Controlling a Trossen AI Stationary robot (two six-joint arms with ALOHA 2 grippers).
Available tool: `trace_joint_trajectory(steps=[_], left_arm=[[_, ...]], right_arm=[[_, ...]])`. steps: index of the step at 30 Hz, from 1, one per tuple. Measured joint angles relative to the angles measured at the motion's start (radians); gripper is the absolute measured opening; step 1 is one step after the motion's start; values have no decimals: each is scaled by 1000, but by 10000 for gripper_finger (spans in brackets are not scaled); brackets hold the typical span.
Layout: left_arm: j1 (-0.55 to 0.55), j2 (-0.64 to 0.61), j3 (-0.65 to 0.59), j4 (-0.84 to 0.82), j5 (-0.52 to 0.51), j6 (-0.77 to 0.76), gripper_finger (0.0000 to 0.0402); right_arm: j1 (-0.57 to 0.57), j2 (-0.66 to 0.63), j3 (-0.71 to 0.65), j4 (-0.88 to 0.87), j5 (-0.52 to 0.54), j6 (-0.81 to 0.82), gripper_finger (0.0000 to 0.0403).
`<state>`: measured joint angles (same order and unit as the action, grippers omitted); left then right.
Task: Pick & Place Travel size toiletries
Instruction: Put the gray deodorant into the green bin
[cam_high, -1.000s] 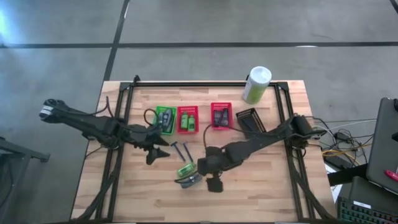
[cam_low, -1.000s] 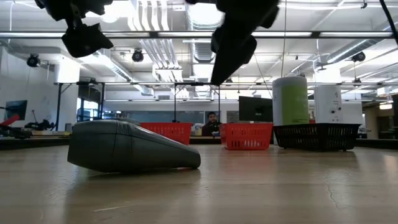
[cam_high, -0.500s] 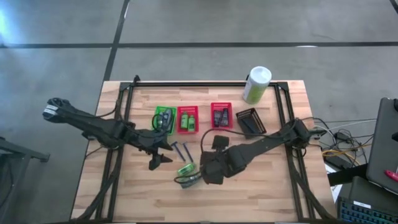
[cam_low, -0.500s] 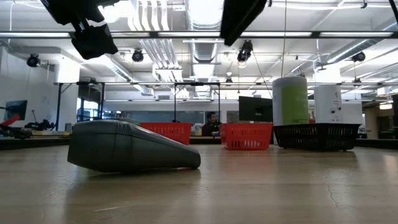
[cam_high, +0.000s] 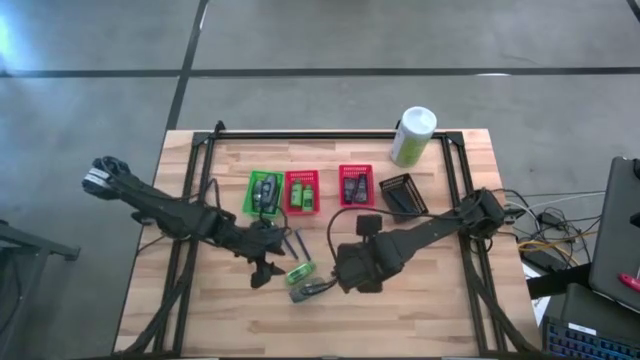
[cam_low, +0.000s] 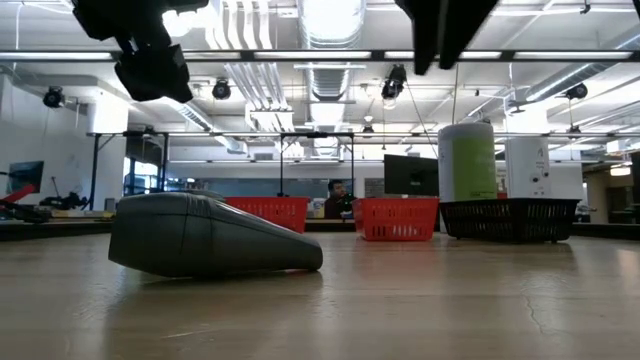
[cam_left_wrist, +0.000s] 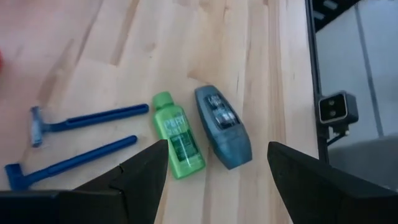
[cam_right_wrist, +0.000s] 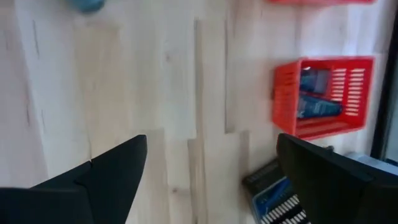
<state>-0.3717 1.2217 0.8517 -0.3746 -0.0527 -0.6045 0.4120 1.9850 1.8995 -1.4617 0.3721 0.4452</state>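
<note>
We see four small baskets in a row at the far middle of the wooden table: a green basket, a red basket, a second red basket and a dark basket, each holding some toiletries, with a white-and-green canister standing beyond them at the far edge. Nearer to us, loose on the bare wood, lie a green bottle and a grey bottle side by side and almost touching, with two blue razors just beside the green one. In the low view the grey bottle lies flat, nothing around it. The left gripper hangs above the table just left of the green bottle, its arm reaching in from the left edge; its fingers stand spread and grip nothing. The right gripper sits just right of the two bottles, its arm stretched from the right edge, and its fingers are likewise parted and empty.
</note>
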Motion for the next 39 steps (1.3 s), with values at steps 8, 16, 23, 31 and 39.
trace_joint_trajectory(steps=[8,16,23,31,39], left_arm=[[-72,142,101,-2,-1,41,280],[-90,320,233,-14,-1,-24,280],[-90,497,392,-148,-1,-207,280],[-78,682,717,-529,-7,-278,280],[-18,735,1019,-693,-18,-297,280]], right_arm=[[4,-218,-288,169,-25,19,333],[4,-535,-596,364,-32,75,314],[4,-731,-783,413,-32,127,299],[4,-865,-899,451,-33,117,284],[2,-930,-892,450,-33,51,269]])
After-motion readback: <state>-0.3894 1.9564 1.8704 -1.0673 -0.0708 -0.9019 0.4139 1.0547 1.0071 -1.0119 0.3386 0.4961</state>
